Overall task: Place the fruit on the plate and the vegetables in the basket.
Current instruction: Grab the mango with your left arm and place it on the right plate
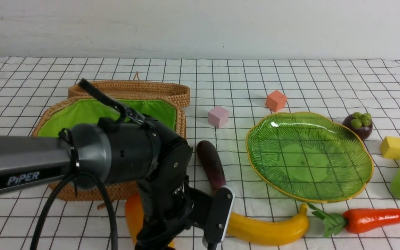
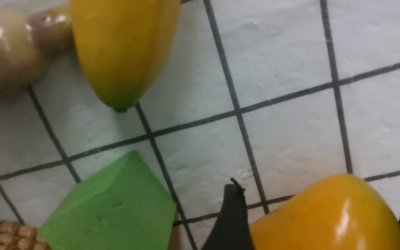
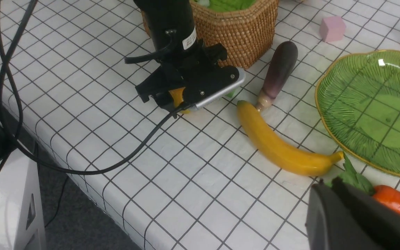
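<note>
The mango (image 1: 133,215) lies near the front edge of the table (image 1: 221,76), just before the basket (image 3: 248,31). The left gripper (image 2: 321,222) is wide open astride it and grips nothing yet. The mango looks glossy and hard, probably slippery, so take it across the broad middle. The right gripper (image 3: 342,208) is closed.

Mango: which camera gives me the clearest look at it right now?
Left wrist view: the mango shows large, glossy and mostly unobstructed. Front view shows only its orange edge behind the left arm; right wrist view, just a sliver beneath that arm.
</note>
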You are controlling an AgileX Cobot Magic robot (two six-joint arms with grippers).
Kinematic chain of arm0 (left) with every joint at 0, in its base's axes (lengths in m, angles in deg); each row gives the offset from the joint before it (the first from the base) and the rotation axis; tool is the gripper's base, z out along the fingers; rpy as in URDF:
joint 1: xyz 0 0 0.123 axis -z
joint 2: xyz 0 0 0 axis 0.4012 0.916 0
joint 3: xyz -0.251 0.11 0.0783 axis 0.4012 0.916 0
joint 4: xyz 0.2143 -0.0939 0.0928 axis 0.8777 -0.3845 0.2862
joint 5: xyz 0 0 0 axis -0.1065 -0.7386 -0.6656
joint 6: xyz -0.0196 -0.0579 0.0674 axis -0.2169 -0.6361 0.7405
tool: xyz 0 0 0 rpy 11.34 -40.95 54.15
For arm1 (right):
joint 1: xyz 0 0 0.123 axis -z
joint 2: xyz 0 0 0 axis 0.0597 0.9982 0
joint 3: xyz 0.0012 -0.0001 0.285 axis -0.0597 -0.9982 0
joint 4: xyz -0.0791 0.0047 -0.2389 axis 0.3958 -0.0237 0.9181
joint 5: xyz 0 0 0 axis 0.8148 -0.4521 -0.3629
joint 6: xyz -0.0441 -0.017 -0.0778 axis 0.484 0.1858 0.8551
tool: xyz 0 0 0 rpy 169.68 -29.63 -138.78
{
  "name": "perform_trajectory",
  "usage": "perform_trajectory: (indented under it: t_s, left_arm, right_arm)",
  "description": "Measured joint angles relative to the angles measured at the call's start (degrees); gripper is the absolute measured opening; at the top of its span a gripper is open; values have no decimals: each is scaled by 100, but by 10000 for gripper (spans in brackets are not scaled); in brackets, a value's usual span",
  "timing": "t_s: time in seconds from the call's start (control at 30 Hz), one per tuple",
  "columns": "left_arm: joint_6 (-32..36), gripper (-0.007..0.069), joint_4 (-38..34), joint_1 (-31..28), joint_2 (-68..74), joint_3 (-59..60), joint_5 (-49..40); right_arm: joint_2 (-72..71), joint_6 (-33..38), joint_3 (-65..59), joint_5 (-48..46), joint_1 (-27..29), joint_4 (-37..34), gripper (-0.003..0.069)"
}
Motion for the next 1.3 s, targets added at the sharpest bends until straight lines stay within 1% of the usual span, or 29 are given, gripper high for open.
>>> perform_trajectory:
  t_s: [0.37,0.47,0.53,0.57,0.6,0.63,0.7,0.73,0.77,0.83,0.87,0.9,0.93,0.97,1.0,1.03,1.07,1.1,1.17,1.2,1.23,1.27,1.3]
  left_arm:
    - [-489,582,-331,0,-647,0,-194]
    - [-1168,577,-706,0,-970,0,-540]
    - [-1851,563,-997,0,-1170,0,-736]
    - [-1928,563,-1025,0,-1192,0,-748]
    - [-2749,525,-1193,0,-1383,0,-813]
    - [-2856,525,-1207,0,-1405,0,-822]
    - [-4547,425,-1285,0,-1699,0,-951]
    - [-4547,417,-1285,0,-1699,0,-963]
    - [-5313,344,-1248,25,-1837,0,-1102]
    - [-5480,272,-998,114,-1903,0,-1276]
    - [-5486,260,-918,128,-1907,0,-1296]
    - [-5557,230,-636,246,-1904,0,-1445]
    - [-5691,222,-510,290,-1889,0,-1506]
    - [-5975,221,-411,329,-1864,0,-1570]
    - [-6550,234,-344,345,-1821,0,-1638]
    - [-6929,253,-309,346,-1791,0,-1701]
    - [-7024,263,-265,346,-1784,0,-1713]
    - [-7656,304,-221,346,-1719,0,-1783]
    - [-8455,405,-81,335,-1576,0,-1773]
    - [-8637,442,-37,335,-1533,0,-1725]
    - [-8854,496,75,335,-1439,0,-1555]
    - [-8885,504,93,335,-1424,0,-1555]
    - [-9050,545,188,335,-1358,0,-1397]
  right_arm:
    - [0,0,0,0,0,5,35]
    - [0,0,0,0,0,5,35]
    - [0,0,0,0,0,5,35]
    - [0,0,0,0,0,5,35]
    - [0,0,0,0,0,5,35]
    - [0,0,0,0,0,5,35]
    - [0,0,0,0,0,28,38]
    - [0,0,0,0,0,37,38]
    - [0,5,0,0,0,98,40]
    - [0,5,0,0,0,161,42]
    - [0,5,0,0,0,173,42]
    - [0,5,0,0,0,180,42]
    - [0,5,0,0,0,186,42]
    - [0,5,0,0,0,196,42]
    - [0,5,0,0,0,198,43]
    - [0,5,0,0,0,198,43]
    - [0,5,0,0,0,198,43]
    - [0,5,0,0,0,198,43]
    - [0,5,0,0,0,199,45]
    - [0,5,0,0,0,213,46]
    - [0,5,0,0,0,221,46]
    - [0,5,0,0,0,226,46]
    - [0,5,0,0,0,244,46]
